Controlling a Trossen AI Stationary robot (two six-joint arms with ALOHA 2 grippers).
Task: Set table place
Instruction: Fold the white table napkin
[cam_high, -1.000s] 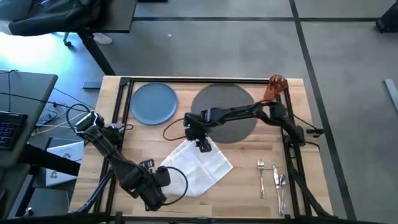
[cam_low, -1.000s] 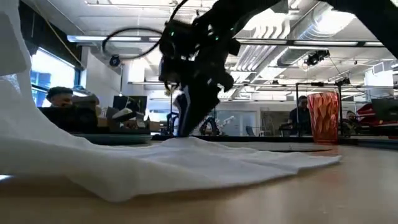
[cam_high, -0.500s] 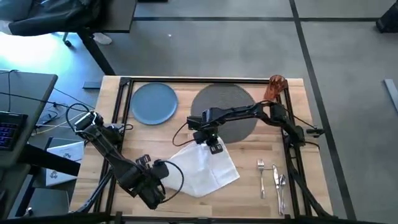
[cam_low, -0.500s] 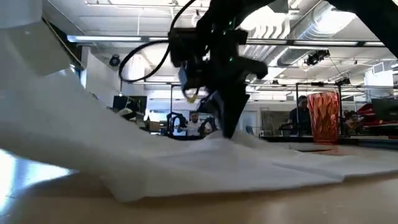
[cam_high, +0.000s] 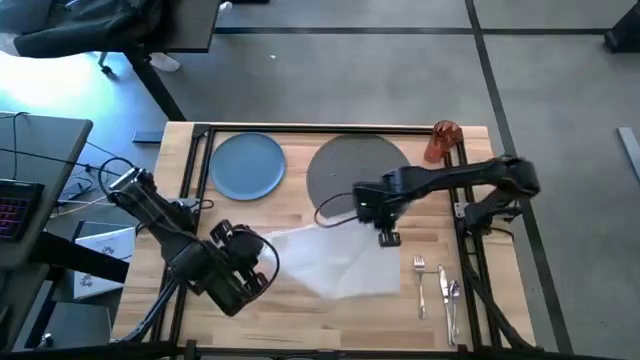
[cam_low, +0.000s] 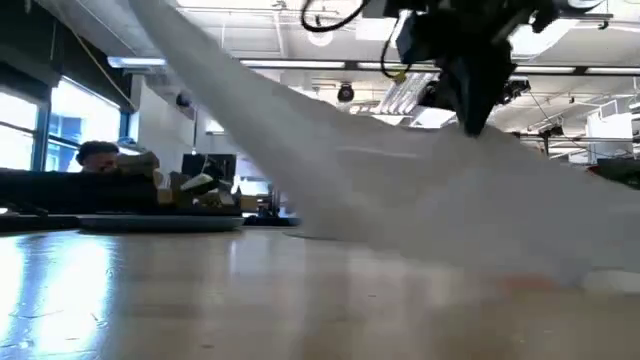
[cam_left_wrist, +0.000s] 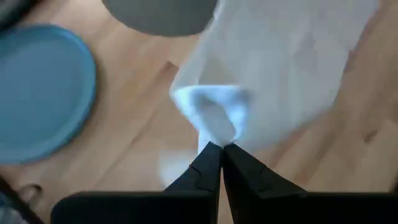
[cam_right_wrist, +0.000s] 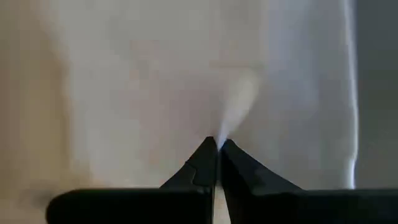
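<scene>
The white napkin hangs stretched between my two grippers over the table's middle front. My left gripper is shut on its left corner, and my right gripper is shut on its far right part. In the low view the napkin slopes as a raised sheet under my right gripper. The blue plate and the grey mat lie at the far side. The orange cup stands at the far right. Fork, knife and spoon lie at the near right. My left gripper pinches a bunched corner of the napkin between its two fingertips, coming from the table's left. The cloth runs away from the fingers, lifted off the wood. My right gripper pinches a puckered fold of the napkin between its fingertips from above, pointing down. The cloth is drawn up into a ridge at the tips and spreads out below.
Black rails run along the table's far edge and down its left side and right side. Bare wood shows between the plate, the mat and the napkin. A person sits in the room beyond.
My right gripper has gone toward the table's right edge, drawing the napkin with it. My left gripper has moved toward the far edge and risen with the left corner. The napkin, which lay crumpled on the table, is now lifted and pulled out between the two grippers.
</scene>
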